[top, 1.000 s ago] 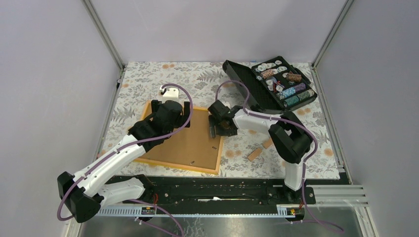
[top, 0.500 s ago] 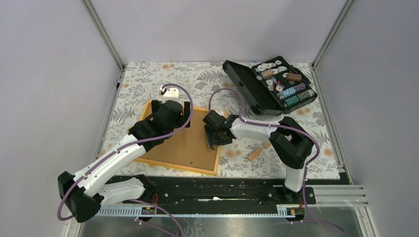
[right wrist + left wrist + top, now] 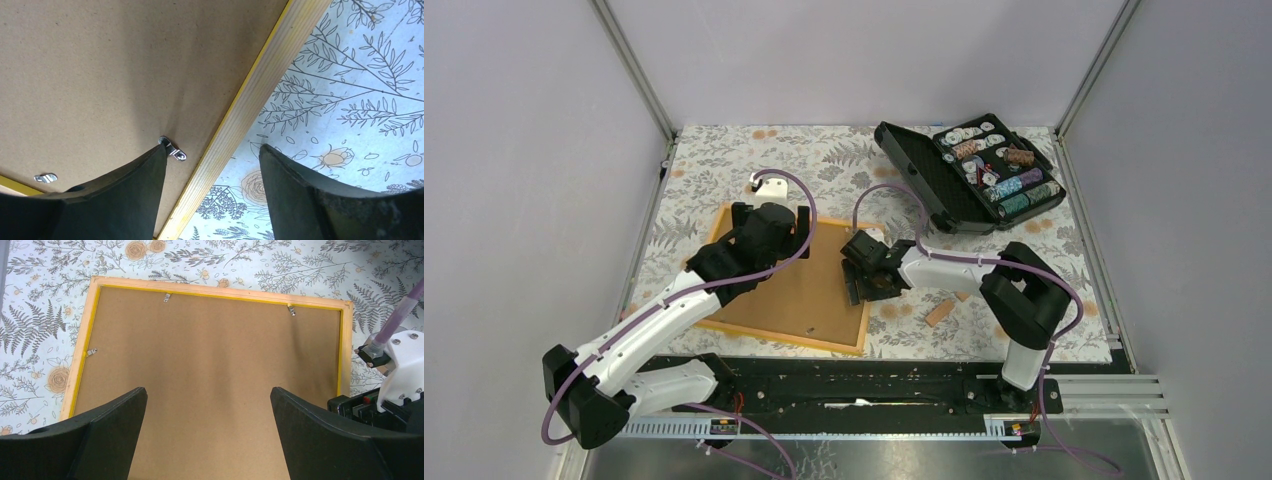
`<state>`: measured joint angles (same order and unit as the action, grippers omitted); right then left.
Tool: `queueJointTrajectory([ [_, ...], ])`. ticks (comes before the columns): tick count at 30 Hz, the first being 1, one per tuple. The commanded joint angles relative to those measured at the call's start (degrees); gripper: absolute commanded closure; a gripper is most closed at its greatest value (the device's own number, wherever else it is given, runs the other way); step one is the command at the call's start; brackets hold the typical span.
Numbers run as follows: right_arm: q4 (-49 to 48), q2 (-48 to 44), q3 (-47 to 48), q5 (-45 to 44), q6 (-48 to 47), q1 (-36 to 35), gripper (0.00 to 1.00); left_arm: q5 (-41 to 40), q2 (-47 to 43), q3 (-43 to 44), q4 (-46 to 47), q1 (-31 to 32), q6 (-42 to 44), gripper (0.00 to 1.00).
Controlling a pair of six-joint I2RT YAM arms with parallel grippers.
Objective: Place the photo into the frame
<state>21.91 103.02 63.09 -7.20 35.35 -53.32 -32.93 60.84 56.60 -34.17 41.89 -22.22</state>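
Two grippers are hanging over one frame [image 3: 215,355], which is lying back-up on the floral cloth [image 3: 360,100]. We are seeing the left gripper [image 3: 207,395] spread wide above the brown back. The right gripper [image 3: 212,149] is straddling the frame's right edge, jaws apart and grasping nothing, one fingertip [image 3: 145,170] sitting right at a metal clip [image 3: 173,149]. A chip case [image 3: 984,175] is lying open far right.
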Motion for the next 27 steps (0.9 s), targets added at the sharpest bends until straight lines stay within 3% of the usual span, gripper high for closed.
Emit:
queueJointTrajectory([
  [1, 2.9, 0.5, 0.0, -3.3, 1.9, -0.6, 0.29, 0.3, -0.3, 0.6, 1.5, -0.5, 0.6, 0.01],
  [8, 3.7, 3.5, 2.8, -5.4, 7.0, -0.6, 0.39, 0.4, -0.5, 0.5, 1.5, -0.7, 0.6, 0.01],
  [13, 4.4, 3.9, 2.5, -5.9, 10.9, -0.6, 0.55, 0.6, -0.6, 0.5, 1.5, -0.7, 0.6, 0.01],
  [24, 4.3, 4.5, 2.1, -4.0, 18.0, -0.5, 1.0, 0.7, -1.1, 0.4, 1.5, -0.7, 0.6, 0.01],
  [27, 4.5, 4.8, 3.1, -4.9, 17.3, -0.4, 1.0, 0.7, -1.3, 0.2, 1.5, -0.7, 0.6, 0.01],
])
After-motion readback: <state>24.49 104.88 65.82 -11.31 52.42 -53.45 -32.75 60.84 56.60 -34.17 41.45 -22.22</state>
